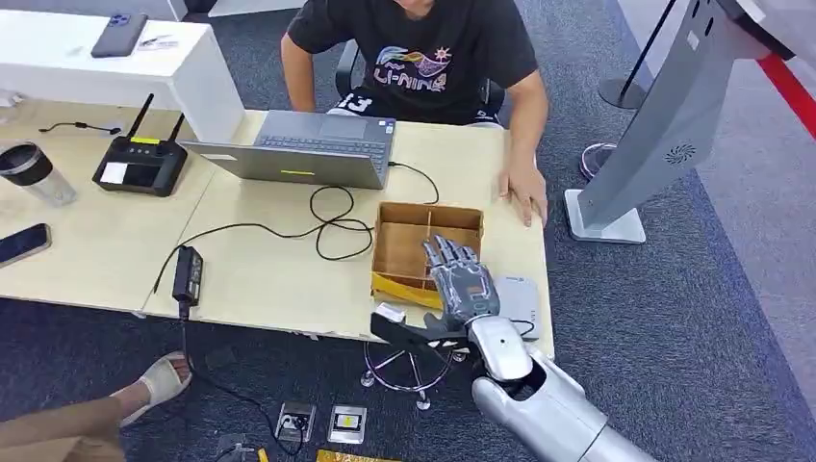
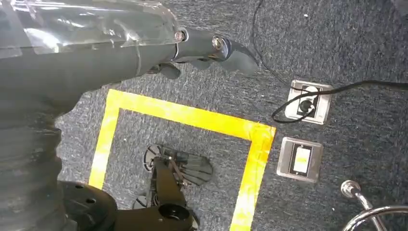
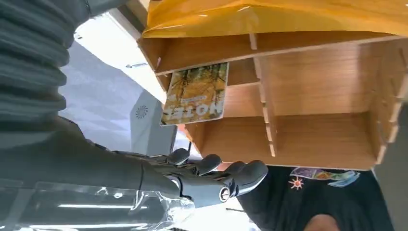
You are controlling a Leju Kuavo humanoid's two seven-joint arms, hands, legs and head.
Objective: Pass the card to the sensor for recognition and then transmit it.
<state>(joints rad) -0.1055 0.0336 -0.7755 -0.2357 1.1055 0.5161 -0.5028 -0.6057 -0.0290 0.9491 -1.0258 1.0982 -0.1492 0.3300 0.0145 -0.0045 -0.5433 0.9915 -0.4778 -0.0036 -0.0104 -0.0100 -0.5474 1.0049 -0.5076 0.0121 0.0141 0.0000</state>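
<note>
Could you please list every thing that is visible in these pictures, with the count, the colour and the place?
card: one, yellow-green, in the wooden box
wooden box: one, brown, on the desk
laptop: one, grey, before the person
remote controller: one, black, left table
power adapter: one, black, desk
kiosk: one, grey, right floor
floor sockets: two, silver, carpet
person: one, black shirt, seated
right hand: fingers apart, over the box
left hand: hanging above the floor

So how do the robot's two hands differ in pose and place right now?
The right hand is raised over the wooden box on the desk, fingers spread; the left hand hangs low over the grey carpet, near the yellow tape, fingers loosely curled. The right hand is close to the card in the box; the left is not. Both hold nothing.
</note>
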